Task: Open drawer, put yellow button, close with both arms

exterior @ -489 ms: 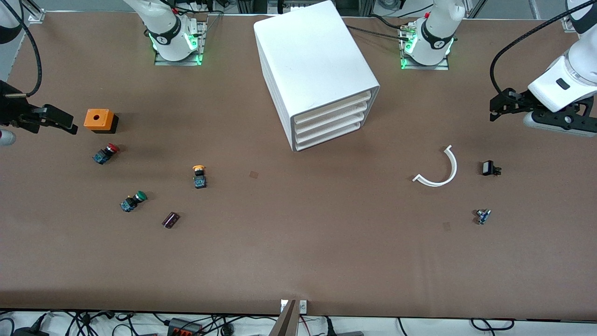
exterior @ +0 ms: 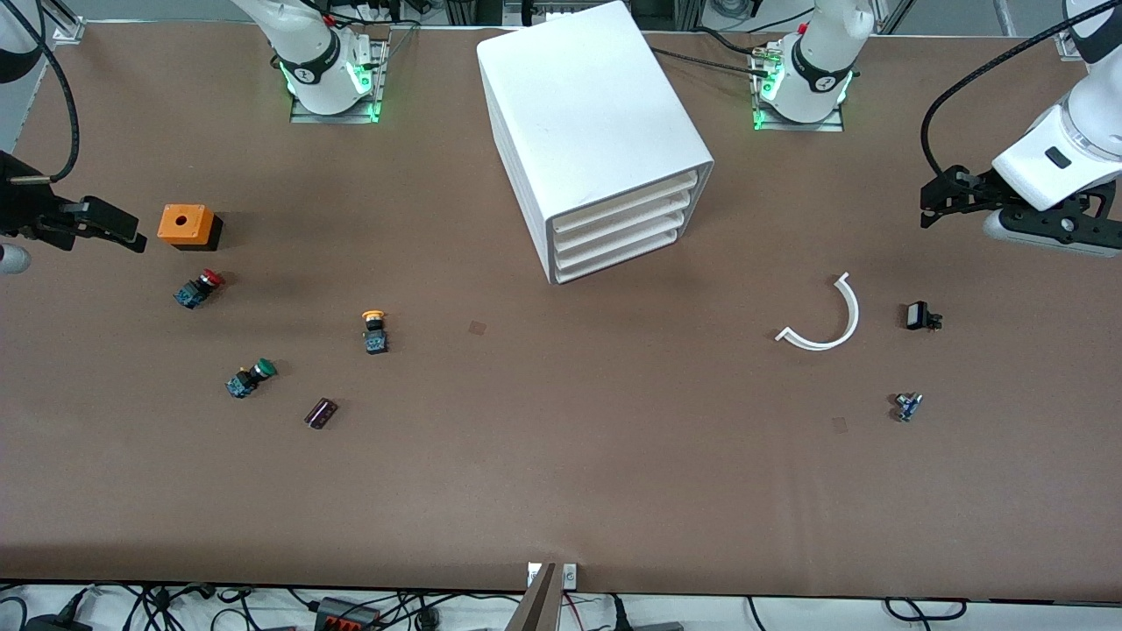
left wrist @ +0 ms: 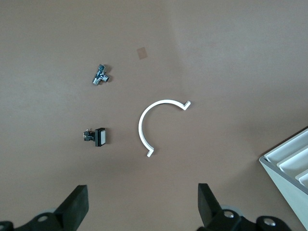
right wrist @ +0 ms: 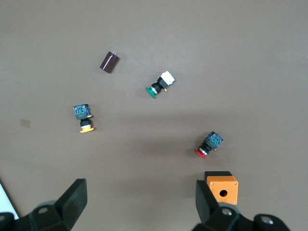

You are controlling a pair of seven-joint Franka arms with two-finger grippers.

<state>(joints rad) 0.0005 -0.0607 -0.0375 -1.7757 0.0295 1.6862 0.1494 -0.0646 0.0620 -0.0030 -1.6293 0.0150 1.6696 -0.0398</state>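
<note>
Yellow button (exterior: 374, 326) among three switches, four drawers shut, both end effectors (exterior: 942, 203) (exterior: 96, 223) released.

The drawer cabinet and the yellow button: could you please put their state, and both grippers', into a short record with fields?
drawer: top of four, shut
yellow button: on the table, toward the right arm's end, nearer the front camera than the cabinet
left gripper: open, empty, up over the table at the left arm's end
right gripper: open, empty, up beside the orange box
task progress: not started
</note>
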